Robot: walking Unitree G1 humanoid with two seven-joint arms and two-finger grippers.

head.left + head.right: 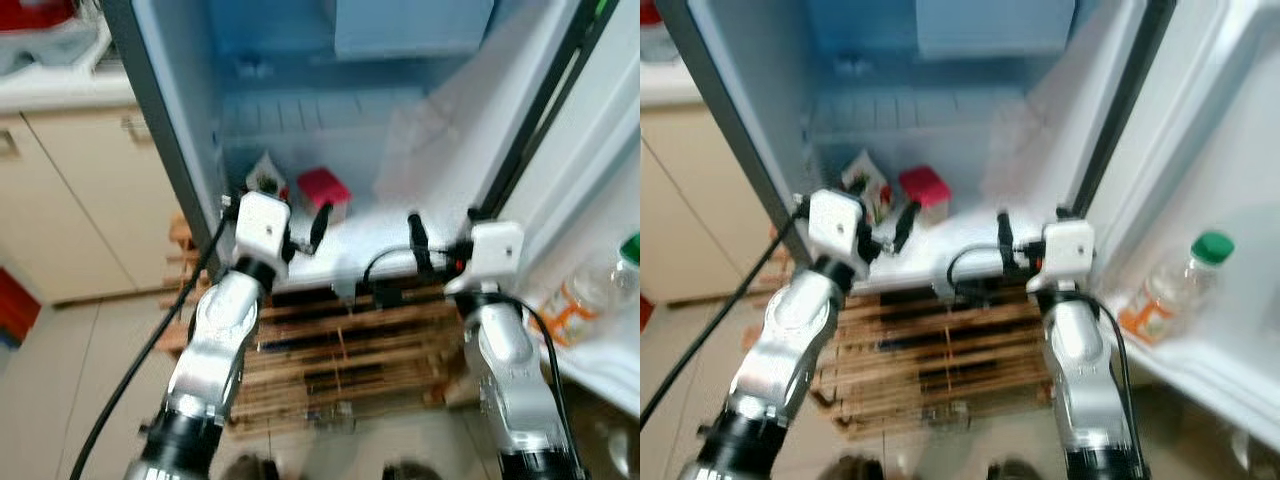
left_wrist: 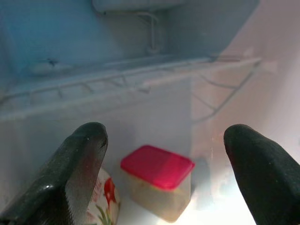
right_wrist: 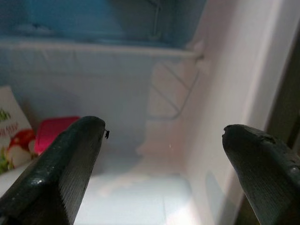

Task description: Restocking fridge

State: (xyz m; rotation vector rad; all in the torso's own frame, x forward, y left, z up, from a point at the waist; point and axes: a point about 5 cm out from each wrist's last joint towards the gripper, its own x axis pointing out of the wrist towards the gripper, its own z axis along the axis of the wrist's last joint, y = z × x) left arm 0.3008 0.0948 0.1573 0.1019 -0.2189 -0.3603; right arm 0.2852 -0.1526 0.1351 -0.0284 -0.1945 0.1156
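The fridge stands open before me. On its bottom shelf, at the left, sit a container with a red lid and a printed carton beside it. My left gripper hovers at the shelf's front edge just short of both, open and empty. The left wrist view has the red-lidded container between the fingers and the carton beside it. My right gripper is held at the same front edge further right, open, facing bare shelf.
The fridge door hangs open on the right; its rack holds a clear bottle with a green cap. A wooden slatted pallet lies under the fridge. Beige cabinets and a counter stand to the left.
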